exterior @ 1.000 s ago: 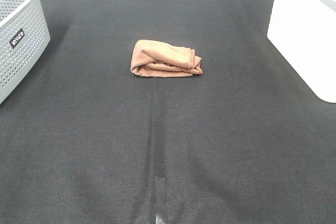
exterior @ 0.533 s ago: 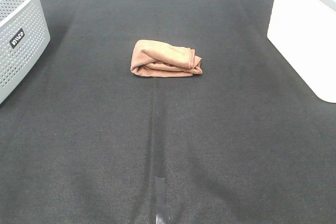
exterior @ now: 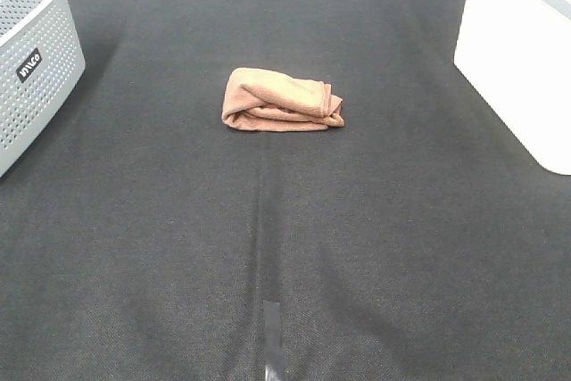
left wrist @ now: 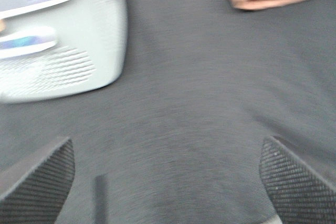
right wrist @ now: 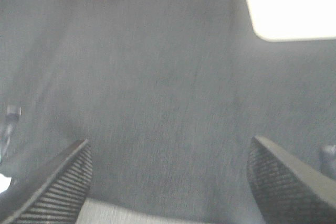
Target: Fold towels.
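You are seeing nothing changing since earlier: the folded towel (exterior: 282, 101) is lying on the tabletop (exterior: 268, 238), well ahead of both wide-open, empty tools, left (left wrist: 168, 182) and right (right wrist: 168, 182).

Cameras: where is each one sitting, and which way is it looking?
High camera: up above, looking down at the black table, towel in the middle, basket at left; no arm shows.
Left wrist: on the left arm, looking past the open left gripper toward basket and towel.
Right wrist: on the right arm, looking past the open right gripper toward the towel.
All three see the towel.
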Action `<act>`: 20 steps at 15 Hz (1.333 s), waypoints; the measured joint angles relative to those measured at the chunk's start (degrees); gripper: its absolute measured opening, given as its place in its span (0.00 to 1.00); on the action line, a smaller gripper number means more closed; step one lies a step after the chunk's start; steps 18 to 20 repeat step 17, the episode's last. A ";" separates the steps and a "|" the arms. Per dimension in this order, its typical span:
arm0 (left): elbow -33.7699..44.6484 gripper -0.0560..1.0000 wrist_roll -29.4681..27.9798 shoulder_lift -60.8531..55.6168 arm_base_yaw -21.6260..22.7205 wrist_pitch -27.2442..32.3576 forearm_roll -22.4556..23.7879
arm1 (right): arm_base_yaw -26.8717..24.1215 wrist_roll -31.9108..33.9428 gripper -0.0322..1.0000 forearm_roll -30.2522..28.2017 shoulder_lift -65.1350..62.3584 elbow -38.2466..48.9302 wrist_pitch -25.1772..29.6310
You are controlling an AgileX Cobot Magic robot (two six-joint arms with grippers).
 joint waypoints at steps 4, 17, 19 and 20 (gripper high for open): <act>0.00 0.91 0.00 0.00 1.78 0.00 0.00 | 0.00 0.00 0.77 0.06 -5.56 0.11 -0.06; 0.00 0.91 0.00 0.00 1.78 0.00 0.00 | 0.00 0.00 0.77 0.06 -5.96 0.29 -0.17; 0.00 0.91 0.00 0.00 1.78 0.00 0.00 | 0.00 0.00 0.77 0.06 -5.96 0.29 -0.17; 0.00 0.91 0.00 0.00 1.78 0.00 0.00 | 0.00 0.00 0.77 0.06 -5.96 0.29 -0.17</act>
